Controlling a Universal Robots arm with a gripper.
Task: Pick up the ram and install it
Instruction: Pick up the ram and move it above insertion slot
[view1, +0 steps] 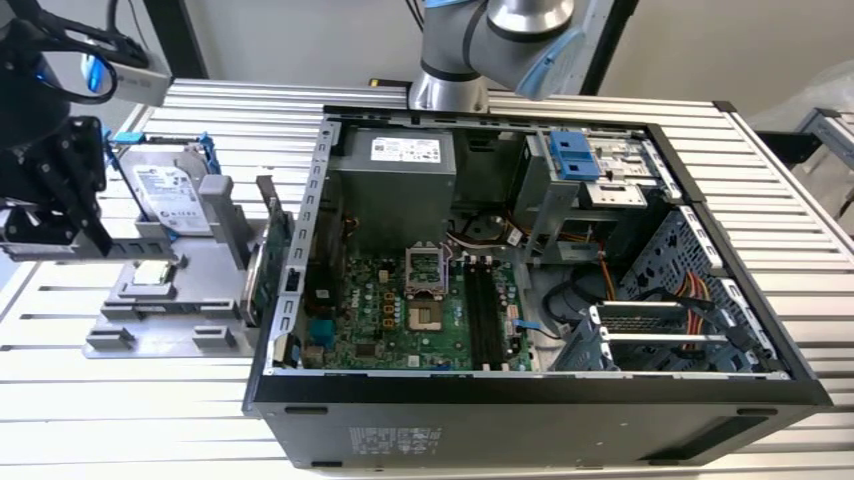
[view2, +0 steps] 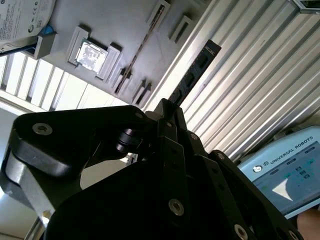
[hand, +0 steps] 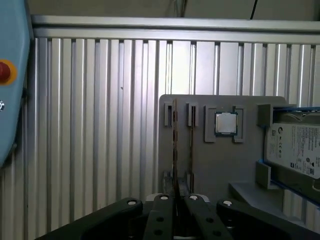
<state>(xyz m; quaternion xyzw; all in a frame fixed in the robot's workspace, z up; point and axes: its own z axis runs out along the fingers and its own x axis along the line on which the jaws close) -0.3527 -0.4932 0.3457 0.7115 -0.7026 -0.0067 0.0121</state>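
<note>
The gripper is clenched on the middle of the ram. The thin dark stick juts from its fingertips above the ribbed metal counter, near the edge of a grey holder. The holder carries a processor chip and a hard drive. An open computer stands beside the holder.

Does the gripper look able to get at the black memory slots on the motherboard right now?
Probably yes. The computer case lies open and the black memory slots look bare, with no cables across them. The gripper, holding the ram, would only have to clear the case's wall.
</note>
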